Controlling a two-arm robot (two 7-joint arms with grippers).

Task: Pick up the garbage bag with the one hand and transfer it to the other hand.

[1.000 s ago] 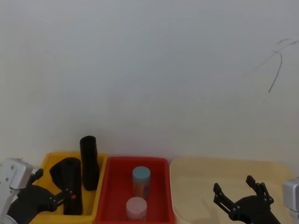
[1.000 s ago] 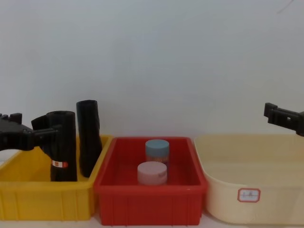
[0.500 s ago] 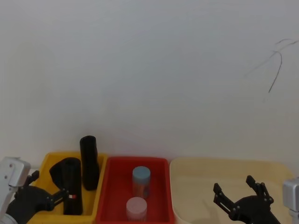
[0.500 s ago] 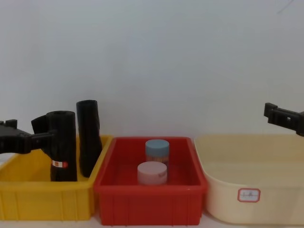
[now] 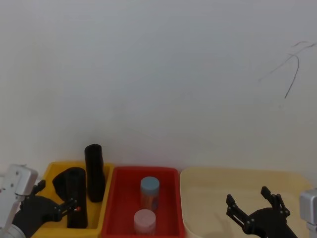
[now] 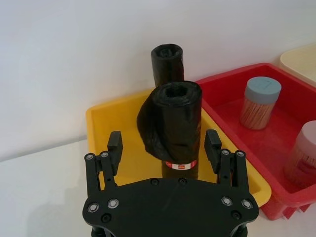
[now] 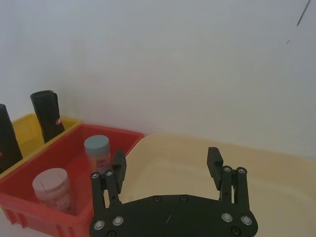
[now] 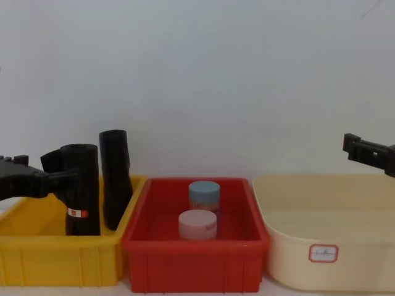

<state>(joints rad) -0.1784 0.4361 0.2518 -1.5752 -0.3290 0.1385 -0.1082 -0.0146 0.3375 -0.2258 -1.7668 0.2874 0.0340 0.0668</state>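
While the left gripper (image 6: 164,139), black and long-fingered, holds its fingers spread wide with nothing between the pads, the garbage bag (image 6: 175,113), a thick black roll of plastic film with a red-and-white label band, stands straight ahead of its palm, centred in the gap. It stands upright in a yellow plastic bin (image 6: 98,118). Beyond it, farther from the gripper, is a slimmer black roll (image 6: 168,61).

The roll is probably light and soft, its glossy film likely to slip and dent under a squeeze. A loose flap bulges from one side. A firm hold across the solid body, clear of that flap, looks best, with one end left free for the second gripper.

The left wrist view shows the hollow core and the flap, but not whether the fingertips are already alongside the roll. The chest view gives the height: a finger comes in level with the roll's upper part, above the label.

The right gripper (image 7: 166,158), fingers also parted and empty, hangs over a cream plastic tub (image 7: 276,197), well apart from the roll. Off to one side of it sits a red bin (image 7: 121,136) holding two lidded jars.
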